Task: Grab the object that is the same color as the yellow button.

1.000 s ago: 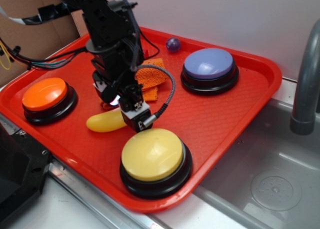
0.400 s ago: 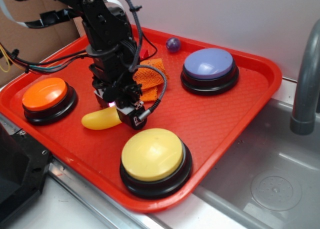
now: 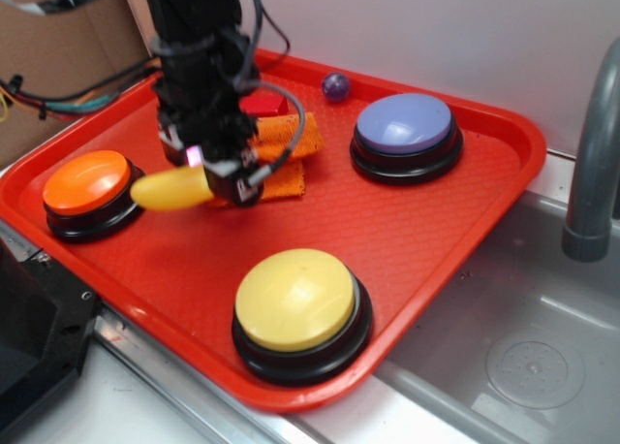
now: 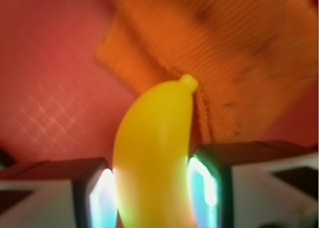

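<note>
Banana's off the tray now, pretty much grabbed

Exterior: the tool [image 3: 215,175] has lifted and swung left since a second ago, carrying the banana [image 3: 172,189] near the orange button [image 3: 87,182], well apart from the yellow button [image 3: 295,299]. Wrist: both fingers [image 4: 102,198] are clamped on the banana [image 4: 154,158] above the orange cloth [image 4: 224,63].

The black arm [image 3: 199,47] enters from the frame's 11 o'clock corner and drops steeply, wrist pointing down, cables looping off it toward 3 o'clock. The gripper [image 3: 215,177] hangs at its lower end, tilted slightly toward 5 o'clock. In the wrist view its two fingers [image 4: 209,180] stand at 7 and 5 o'clock, pressed against both sides of the banana [image 4: 154,153], whose tip points toward 12 o'clock.
</note>
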Tool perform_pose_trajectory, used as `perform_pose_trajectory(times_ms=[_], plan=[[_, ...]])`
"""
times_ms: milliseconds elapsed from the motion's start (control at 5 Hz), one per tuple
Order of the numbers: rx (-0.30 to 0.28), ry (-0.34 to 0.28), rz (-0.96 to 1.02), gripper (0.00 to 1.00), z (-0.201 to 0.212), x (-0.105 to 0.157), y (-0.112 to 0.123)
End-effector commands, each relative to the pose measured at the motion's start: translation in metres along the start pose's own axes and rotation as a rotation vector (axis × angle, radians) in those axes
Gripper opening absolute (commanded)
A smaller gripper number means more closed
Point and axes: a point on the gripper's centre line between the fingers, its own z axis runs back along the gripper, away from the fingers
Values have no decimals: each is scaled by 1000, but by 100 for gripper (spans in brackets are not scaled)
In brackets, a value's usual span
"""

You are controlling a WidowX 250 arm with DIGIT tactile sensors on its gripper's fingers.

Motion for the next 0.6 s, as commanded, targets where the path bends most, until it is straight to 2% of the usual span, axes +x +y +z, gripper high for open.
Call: perform_pose_trajectory(times_ms=[0,200,400], plan=[[-49,-137,103,0,92,20,37],[-37,-209,124,0,120,19,41],[-20,-206,142,0,120,21,44]])
